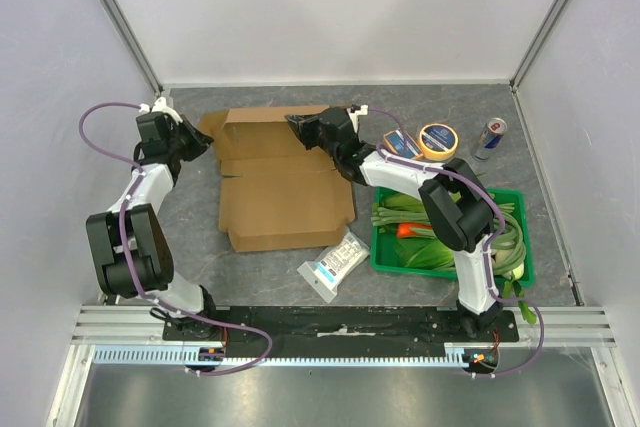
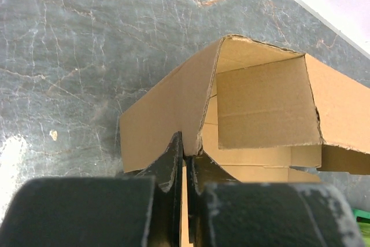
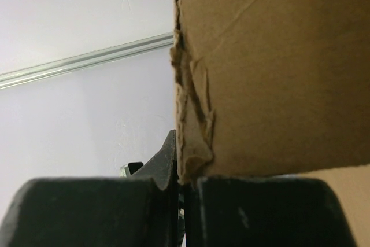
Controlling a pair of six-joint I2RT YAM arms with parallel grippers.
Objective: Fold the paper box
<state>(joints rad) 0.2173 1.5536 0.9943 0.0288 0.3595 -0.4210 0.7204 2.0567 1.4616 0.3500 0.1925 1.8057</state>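
Brown paper box (image 1: 285,192) on the grey table (image 1: 190,247), spread mostly flat between the two grippers and nearer the arm bases than both. Left gripper (image 1: 203,139) pinched shut on the box's raised left flap, folded up beyond its fingertips. Right gripper (image 1: 296,125) clamped on a frayed cardboard edge at the box's far side.

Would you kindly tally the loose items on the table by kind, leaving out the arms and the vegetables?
cardboard box: 1
plastic packet: 1
green crate: 1
drink can: 1
tape roll: 1
small blue item, kind unclear: 1
Total: 6
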